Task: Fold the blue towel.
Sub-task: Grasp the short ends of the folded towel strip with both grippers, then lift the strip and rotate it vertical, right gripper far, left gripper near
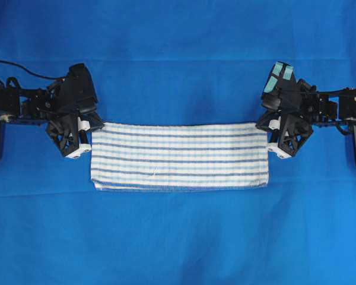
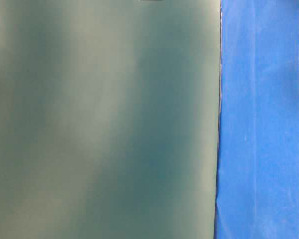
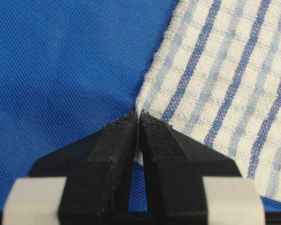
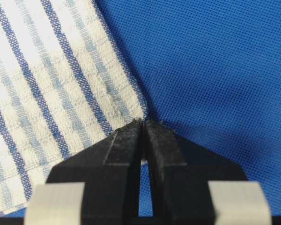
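The towel (image 1: 179,155) lies flat as a long strip on the blue cover (image 1: 178,237), between the arms, with the left gripper (image 3: 139,117) clenched on its far left corner and the right gripper (image 4: 144,123) clenched on its far right corner

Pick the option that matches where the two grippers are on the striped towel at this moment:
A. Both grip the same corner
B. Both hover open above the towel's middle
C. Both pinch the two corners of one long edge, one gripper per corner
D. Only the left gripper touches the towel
C: the left gripper is shut on one corner of the blue towel, and the right gripper is shut on the opposite corner of the same long edge.
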{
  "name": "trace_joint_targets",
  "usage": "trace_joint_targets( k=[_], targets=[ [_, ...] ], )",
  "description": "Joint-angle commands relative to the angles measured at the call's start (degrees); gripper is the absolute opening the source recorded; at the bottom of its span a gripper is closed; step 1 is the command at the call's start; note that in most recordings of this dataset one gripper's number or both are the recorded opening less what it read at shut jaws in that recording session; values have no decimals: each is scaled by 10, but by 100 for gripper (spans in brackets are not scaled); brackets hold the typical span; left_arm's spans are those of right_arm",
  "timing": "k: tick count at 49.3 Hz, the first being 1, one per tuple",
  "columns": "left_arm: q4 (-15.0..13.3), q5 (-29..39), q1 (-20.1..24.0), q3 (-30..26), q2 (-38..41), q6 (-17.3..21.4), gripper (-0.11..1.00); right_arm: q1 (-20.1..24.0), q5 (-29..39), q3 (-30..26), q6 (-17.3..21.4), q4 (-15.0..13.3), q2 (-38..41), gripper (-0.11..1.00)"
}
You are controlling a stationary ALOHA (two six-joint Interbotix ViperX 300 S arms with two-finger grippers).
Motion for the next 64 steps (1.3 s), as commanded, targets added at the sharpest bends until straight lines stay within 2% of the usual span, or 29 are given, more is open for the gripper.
trace_joint_targets(
  k=[1, 11, 23, 31, 38, 48, 53, 64],
  targets=[
    [0, 5, -4, -3, -4, 0, 1, -1, -3, -7, -2, -1, -14, 3],
    [0, 52, -4, -20, -45, 3, 1, -2, 16, -11, -1, -1, -61, 3],
    [0, 146, -4, -58, -151, 1, 1, -2, 89, -26, -1, -1, -174, 3],
    [0, 161, -5, -59, -216, -4, 1, -1, 136, -33, 1, -1, -251, 3],
    [0, 162, -20, -57, -259, -3, 1, -1, 148, -26, 1, -1, -292, 3],
    [0, 152, -40, -58, -271, -8, 1, -2, 139, -31, -1, -3, -294, 3],
    [0, 128, -59, -62, -261, -10, 1, -6, 114, -39, 0, -14, -279, 3],
    [-1, 54, -127, -83, -223, -10, 1, -68, 69, -80, 0, -42, -213, 3]
  ],
)
